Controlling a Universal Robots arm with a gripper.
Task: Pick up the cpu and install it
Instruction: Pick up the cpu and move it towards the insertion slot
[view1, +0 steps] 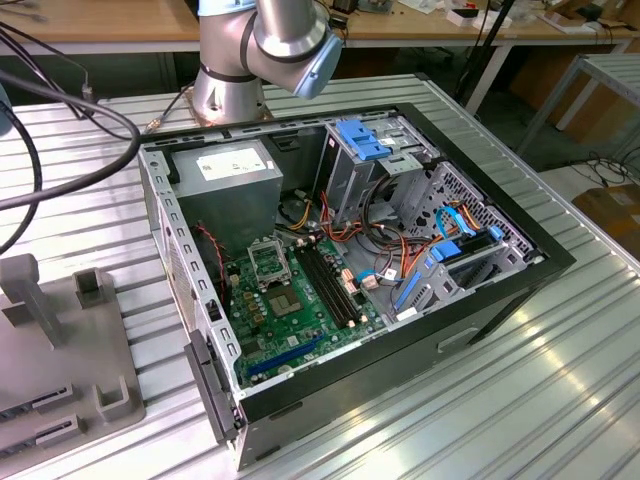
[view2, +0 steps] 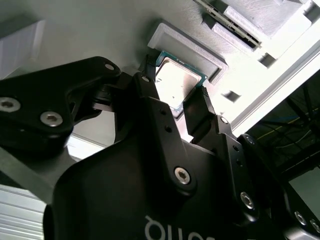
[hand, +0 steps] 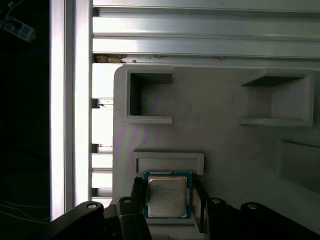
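The cpu (hand: 167, 196), a small square chip with a dull metal top and a green edge, lies on a grey fixture plate (hand: 215, 135) against a raised holder rim (hand: 168, 162). My gripper (hand: 167, 197) straddles it, with one black finger against each of two opposite edges. In the second wrist view the cpu (view2: 175, 80) sits between the same fingertips (view2: 148, 75), and the gripper (view2: 175, 87) looks closed onto its sides. In the exterior view the open computer case holds the green motherboard (view1: 290, 315) with its silver socket frame (view1: 268, 262).
The grey fixture plate (view1: 60, 400) with upright blocks stands at the exterior view's left, on the ribbed metal table (view1: 500, 400). The arm's base (view1: 235, 70) rises behind the case. Black cables (view1: 60, 110) arc over the table's left. Inside the case are drive cages (view1: 380, 160) and coloured wiring.
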